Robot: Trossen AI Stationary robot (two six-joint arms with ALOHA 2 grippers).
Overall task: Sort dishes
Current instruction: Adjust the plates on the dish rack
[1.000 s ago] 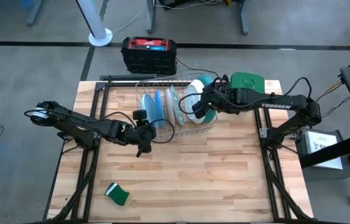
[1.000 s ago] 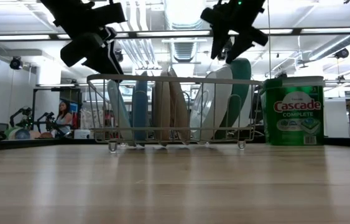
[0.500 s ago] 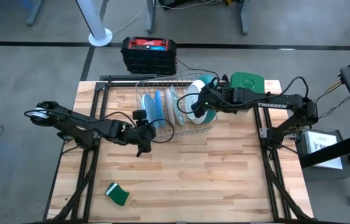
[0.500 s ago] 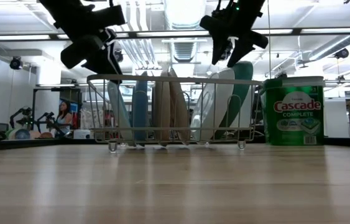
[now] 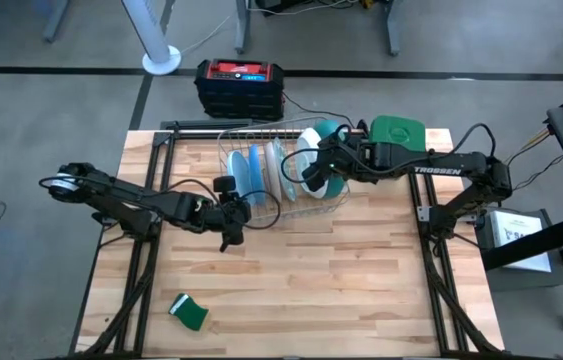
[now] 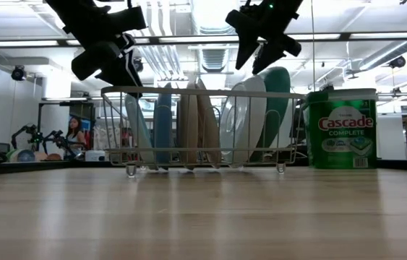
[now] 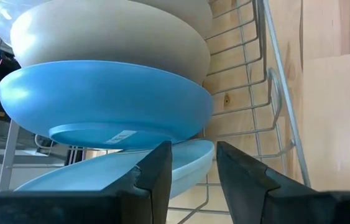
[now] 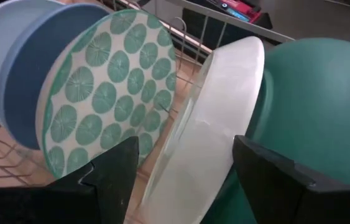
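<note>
Since these plates stand on edge in the wire dish rack (image 5: pixel 333 205) by the tabletop's far edge, they're probably stiff, glossy, slippery and chippable, so I'd pinch the top rim. Right gripper (image 8: pixel 186 167) hangs part open straddling the white plate (image 8: pixel 207 134), between the teal-dotted plate (image 8: pixel 109 93) and the teal-backed plate (image 8: pixel 311 99), nothing held. Left gripper (image 7: pixel 193 171) sits part open at the rack's left end near a blue plate (image 7: pixel 109 99). Rack bottoms and exact plate count are hard to make out.
</note>
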